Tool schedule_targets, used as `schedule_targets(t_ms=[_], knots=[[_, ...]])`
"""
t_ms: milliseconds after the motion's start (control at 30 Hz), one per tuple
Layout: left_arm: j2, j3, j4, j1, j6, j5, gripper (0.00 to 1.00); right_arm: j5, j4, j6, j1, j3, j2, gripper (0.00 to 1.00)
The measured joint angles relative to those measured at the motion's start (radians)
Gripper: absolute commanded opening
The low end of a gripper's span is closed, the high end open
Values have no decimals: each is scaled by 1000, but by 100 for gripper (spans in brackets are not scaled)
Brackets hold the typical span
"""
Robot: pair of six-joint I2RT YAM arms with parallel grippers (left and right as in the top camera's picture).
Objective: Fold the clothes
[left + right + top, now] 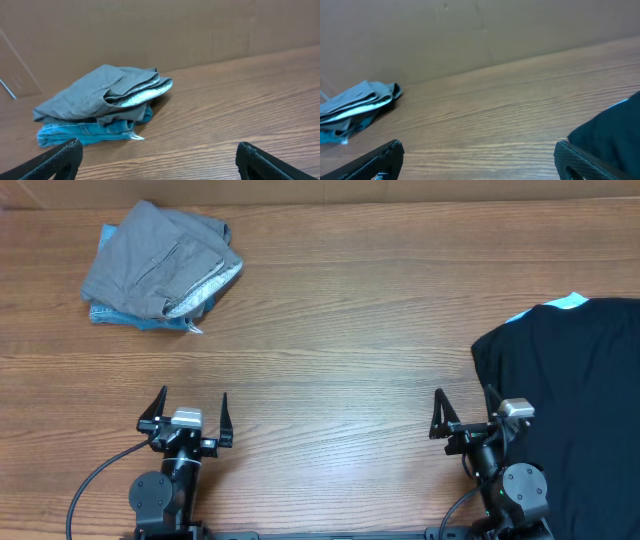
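Note:
A black T-shirt lies spread at the table's right side, with a strip of light blue cloth showing at its top edge. Its corner shows at the right in the right wrist view. A folded grey garment rests on a blue piece at the far left; the same pile sits ahead in the left wrist view. My left gripper stands open near the front edge, nothing between its fingers. My right gripper is open too, its right finger at the black shirt's edge.
A brown cardboard wall runs along the table's far edge. Bare wooden table lies between the folded pile and the black shirt.

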Motion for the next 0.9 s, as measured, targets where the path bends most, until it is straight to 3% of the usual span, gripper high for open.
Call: schedule_targets(t_ms=[233,400,533,733,900], knots=[[0,12,-1,0,-125,73,100,-82,-66,24,0,21,0,100],[14,169,-127,0,-172,92,100,-100,-175,79,0,169,50,100],[146,398,-283,0,-184,89,100,-112,-375,110,0,443,257,100],[553,800,-528,0,-198,111,100,-119,-658,128,-11,841,678,100],[847,1114,-700,0,-201,210,100,-119,-781,125,-47,1101,1038,100]])
